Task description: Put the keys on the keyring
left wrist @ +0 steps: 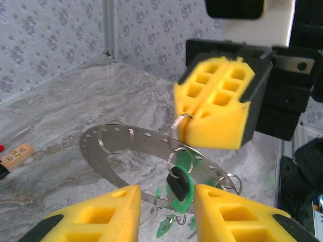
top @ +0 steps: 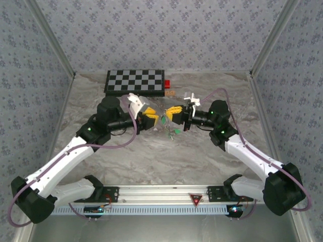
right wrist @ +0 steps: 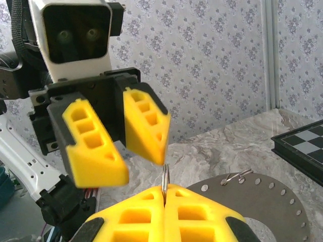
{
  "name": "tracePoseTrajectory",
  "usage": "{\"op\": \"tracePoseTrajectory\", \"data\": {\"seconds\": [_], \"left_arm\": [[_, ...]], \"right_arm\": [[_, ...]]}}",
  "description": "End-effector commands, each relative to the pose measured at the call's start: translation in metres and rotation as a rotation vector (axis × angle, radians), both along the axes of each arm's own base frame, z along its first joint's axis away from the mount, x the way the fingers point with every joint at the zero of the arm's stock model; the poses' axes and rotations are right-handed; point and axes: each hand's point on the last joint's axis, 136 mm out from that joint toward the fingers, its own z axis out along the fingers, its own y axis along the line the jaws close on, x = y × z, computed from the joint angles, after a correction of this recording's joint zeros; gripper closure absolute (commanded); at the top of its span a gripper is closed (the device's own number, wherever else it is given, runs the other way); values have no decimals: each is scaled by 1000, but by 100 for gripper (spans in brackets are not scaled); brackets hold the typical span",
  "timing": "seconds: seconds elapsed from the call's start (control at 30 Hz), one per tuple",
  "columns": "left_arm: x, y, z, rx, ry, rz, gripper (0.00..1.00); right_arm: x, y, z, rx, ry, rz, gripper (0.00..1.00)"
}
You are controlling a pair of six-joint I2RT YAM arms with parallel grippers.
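- Looking down from the top camera, the left gripper (top: 153,119) and right gripper (top: 173,115) face each other with a small gap between their tips above the table (top: 151,161), with green keys (top: 176,132) just beneath them.
- Left wrist: its fingers (left wrist: 128,201) stand spread, and one key (left wrist: 180,190) hangs at the grey keyring (left wrist: 126,151) rim between them.
- Right wrist: its fingers (right wrist: 154,197) press together, pinching a wire loop (right wrist: 165,176) on the keyring.

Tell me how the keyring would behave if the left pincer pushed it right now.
Probably stiff: the keyring looks flat, no sag, though held at one edge. Likely to swing or pivot, since the right pincer pinches only a thin wire loop on it. The key hanging from it would probably sway too.
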Motion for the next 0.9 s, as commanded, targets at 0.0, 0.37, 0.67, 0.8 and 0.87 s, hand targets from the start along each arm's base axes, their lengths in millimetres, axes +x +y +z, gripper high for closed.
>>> {"op": "tracePoseTrajectory", "data": {"seconds": [0.0,0.37,0.67,0.8,0.87], "left_arm": [[-3,-3,27,-119,-10,-20,67],[-2,-21,30,-160,48,-105,72],[-1,-25,31,-173,48,-123,74],[-1,-26,30,-171,52,-130,75],[-1,-27,29,-170,53,-133,77]], "right_arm": [[-5,-2,15,40,-46,11,100],[-11,0,18,40,-53,33,100],[-13,2,18,38,-55,45,100],[-13,2,17,37,-56,46,100],[-14,2,17,36,-55,48,100]]}}
